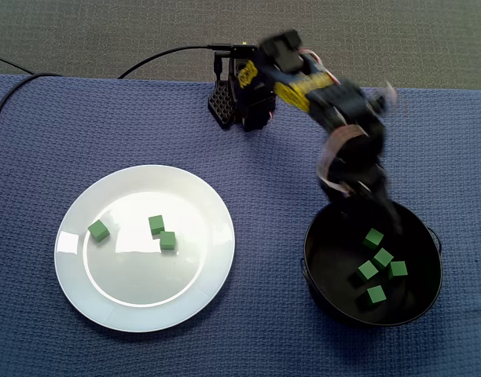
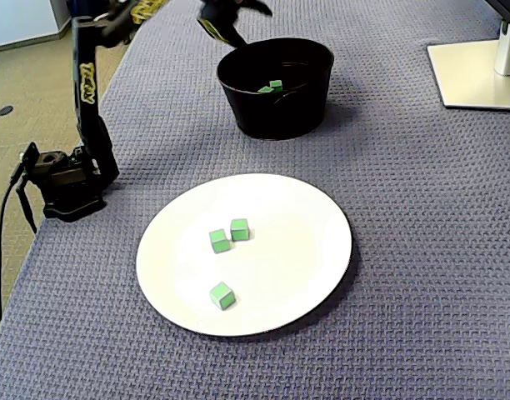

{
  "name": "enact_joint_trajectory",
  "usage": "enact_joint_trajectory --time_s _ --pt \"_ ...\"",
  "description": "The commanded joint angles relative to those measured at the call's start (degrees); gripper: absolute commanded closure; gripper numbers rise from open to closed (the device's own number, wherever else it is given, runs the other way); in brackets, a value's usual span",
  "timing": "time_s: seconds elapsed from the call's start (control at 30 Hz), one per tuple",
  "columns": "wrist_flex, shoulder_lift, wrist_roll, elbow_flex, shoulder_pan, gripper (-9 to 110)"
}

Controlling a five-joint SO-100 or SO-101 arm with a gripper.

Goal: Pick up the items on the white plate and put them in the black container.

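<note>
Nearest in a fixed view, a white plate lies on the blue-clothed table. It carries three green cubes: one alone at the front and two nearly touching behind it. Left of the plate, at the table's edge, sits the arm's base. Farther back stands the black container; the other fixed view shows five more cubes inside it. The hand hangs over its rim, motion-blurred, its jaws open.
</note>
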Motion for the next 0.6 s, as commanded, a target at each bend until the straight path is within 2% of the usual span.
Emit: enact_joint_trajectory --time_s 0.0,0.17,0.27,0.4,0.57 --pt "8.6 15.3 -0.7 -3.3 18.2 62" --pt "12.4 19.4 -4.0 4.7 48.1 55" --pt "12.0 16.9 -8.0 7.6 61.7 54" --pt "6.8 11.0 -8.9 13.9 70.8 56" --pt "2.5 3.6 -11.8 19.5 74.4 59"
